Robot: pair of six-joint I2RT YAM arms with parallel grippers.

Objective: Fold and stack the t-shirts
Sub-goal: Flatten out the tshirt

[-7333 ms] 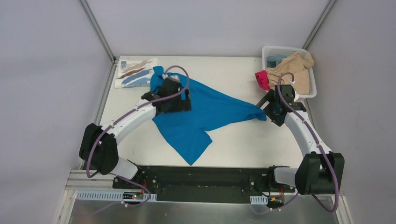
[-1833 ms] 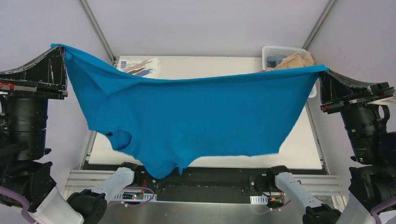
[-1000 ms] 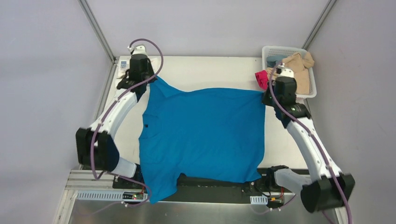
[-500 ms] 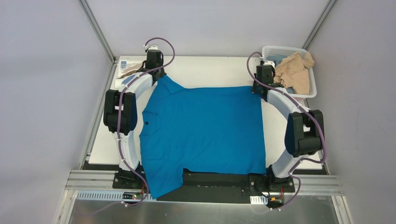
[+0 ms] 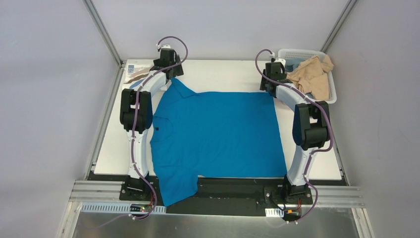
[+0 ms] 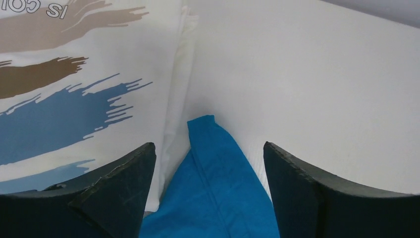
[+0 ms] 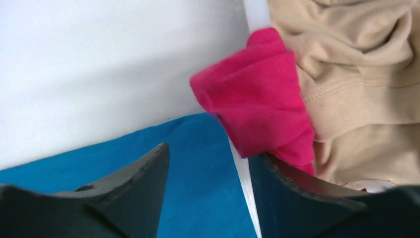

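Compare with moments earlier: then hoisted and stretched in the air between both arms, now laid flat on the white table (image 5: 223,72) as one bright blue short-sleeved collared cloth shirt (image 5: 218,134). Note collar and sleeves toward the left, hem toward the right, near sleeve hanging past the table's near edge.

Check the left gripper (image 6: 208,148): fingers spread wide, the blue far-left corner lying loose between them, nothing clamped. Check the right gripper (image 7: 208,151): likewise spread, the blue far-right corner beneath and unpinched, a pink cloth (image 7: 257,109) just beside the right-hand finger.

Read as release completed. Judge spreading done and folding not yet begun.

Locate the folded white shirt printed with brown and blue brushstrokes (image 6: 64,84) at the far-left corner, just beside the blue corner; treat as the probable stack base. Leave the beige shirt (image 5: 312,74) in the white plastic mesh basket (image 5: 303,50) for later. Watch the overhanging sleeve: likely to drag during the first fold.
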